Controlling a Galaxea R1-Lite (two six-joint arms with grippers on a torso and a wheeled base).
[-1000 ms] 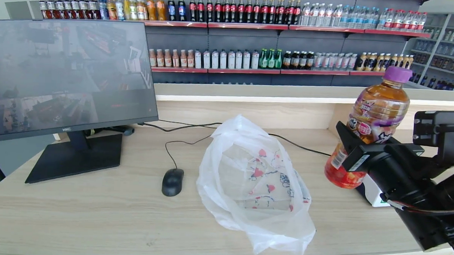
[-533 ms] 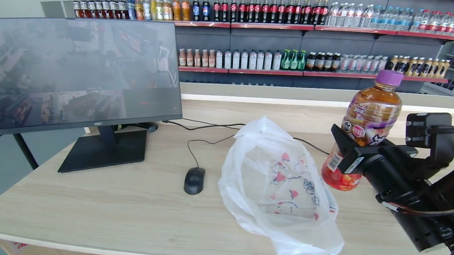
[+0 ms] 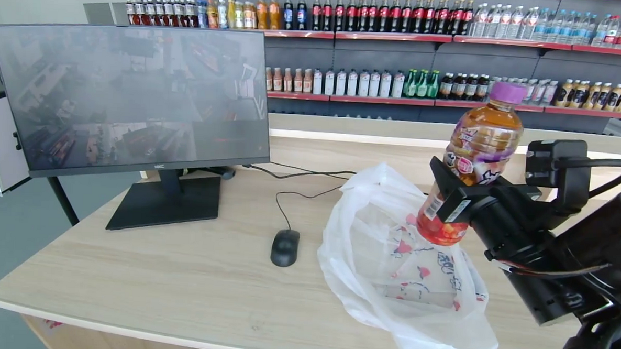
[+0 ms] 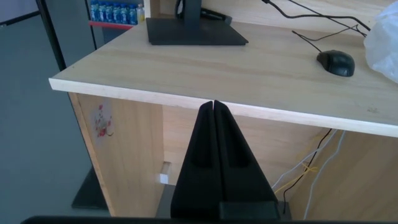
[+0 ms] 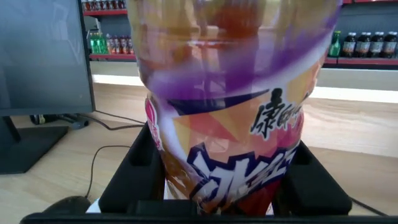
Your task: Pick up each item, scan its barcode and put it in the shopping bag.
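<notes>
Right gripper (image 3: 453, 199): my fingers pinch the bottle (image 3: 473, 160) around its waist, cap up and slightly tilted.
Bottle: in the air over the far right rim of the shopping bag (image 3: 405, 283).
Left gripper (image 4: 214, 112): fingers pressed together, holding nothing, low before the counter (image 3: 154, 283) edge.
Done: bottle picked up; I cannot tell whether it has been scanned.
Left: lower it into the bag and let go.
Room: free above the bag; mouse (image 3: 285, 247) just beside it, monitor (image 3: 130, 98) well apart, limp plastic near the counter's front edge.
</notes>
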